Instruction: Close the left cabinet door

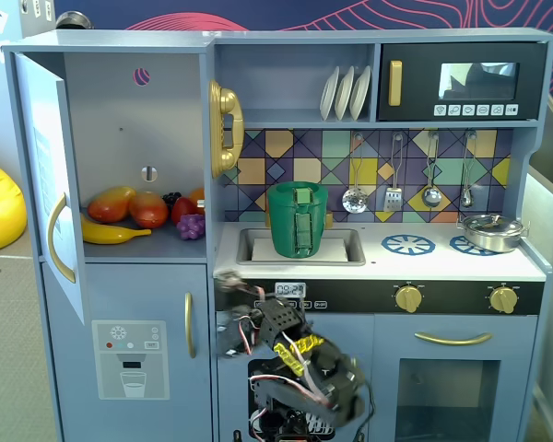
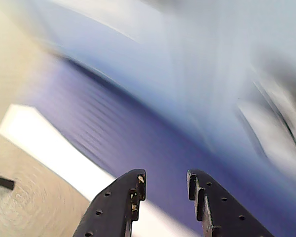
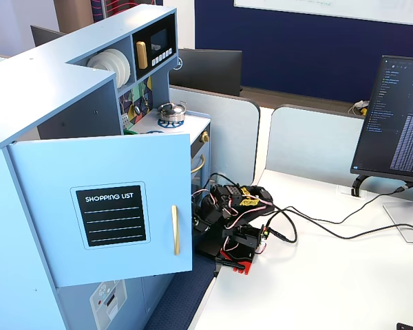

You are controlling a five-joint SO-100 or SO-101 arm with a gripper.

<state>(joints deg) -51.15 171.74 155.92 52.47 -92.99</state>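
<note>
The left cabinet door [image 3: 103, 206] is light blue with a black "SHOPPING LIST" panel [image 3: 112, 215] and a gold handle [image 3: 175, 230]. It stands swung wide open. In a fixed view it shows edge-on at the far left [image 1: 48, 175], handle [image 1: 57, 241] outward. The arm [image 1: 295, 364] sits folded low in front of the kitchen, right of the door and below it, its left end motion-blurred. In the wrist view my gripper [image 2: 165, 177] is open and empty, its black fingers [image 2: 123, 197] apart over a blurred blue surface.
Toy fruit [image 1: 138, 212] lies in the open cabinet. Below is the ice-dispenser door [image 1: 131, 359]. A green basket [image 1: 298, 219] sits in the sink, and a pot [image 1: 488, 230] on the stove. Cables [image 3: 316, 223] and a monitor [image 3: 399, 117] are on the white desk [image 3: 316, 289].
</note>
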